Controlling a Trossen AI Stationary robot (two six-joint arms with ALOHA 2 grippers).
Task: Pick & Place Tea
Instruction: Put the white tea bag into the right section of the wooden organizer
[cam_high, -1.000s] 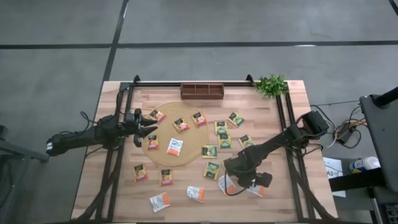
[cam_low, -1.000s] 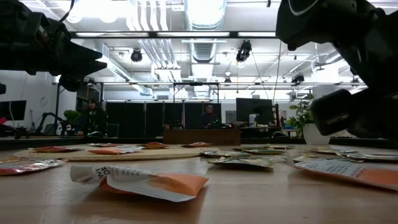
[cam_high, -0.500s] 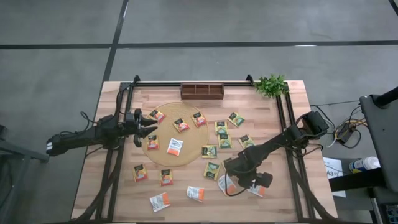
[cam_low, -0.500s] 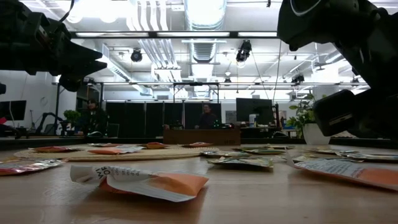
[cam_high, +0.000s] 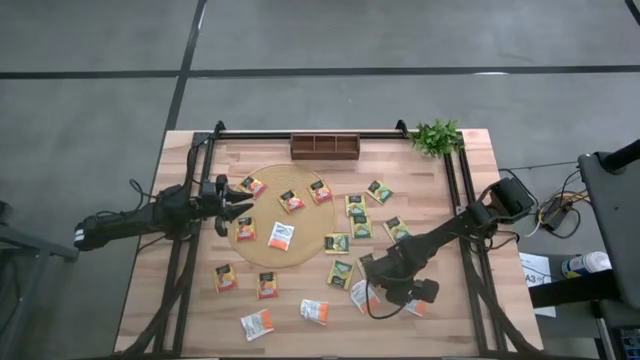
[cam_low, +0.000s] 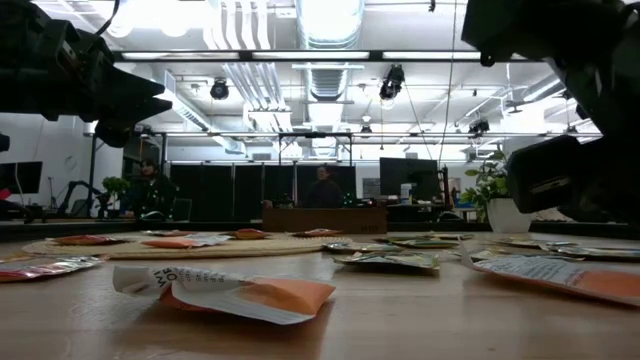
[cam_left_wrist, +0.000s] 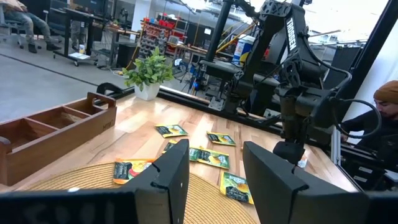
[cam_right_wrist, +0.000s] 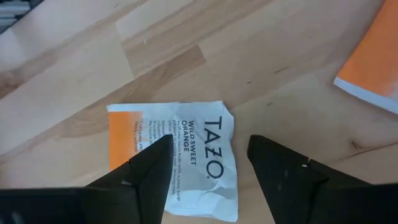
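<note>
Several tea sachets, orange, green-yellow and white, lie flat on the wooden table (cam_high: 190, 300) and on the round tan mat (cam_high: 262, 180). My right gripper (cam_right_wrist: 210, 143) points down, open, near the table's front right (cam_high: 372, 298). Its fingers stand over either side of a white-and-orange sachet (cam_right_wrist: 180, 155) that lies flat on the wood. Whether they touch it does not show. My left gripper (cam_high: 238, 207) hangs level and open above the mat's left edge, nothing between its fingers (cam_left_wrist: 214, 168).
A brown wooden tray (cam_high: 325, 147) with three compartments stands at the far edge, with a potted plant (cam_high: 436, 136) at the far right corner. Another orange sachet (cam_right_wrist: 376, 62) lies close to my right gripper. Black rails run along both table sides.
My right arm has shifted slightly above the white-and-orange sachet, and its gripper stays open. Nothing on the table has moved.
</note>
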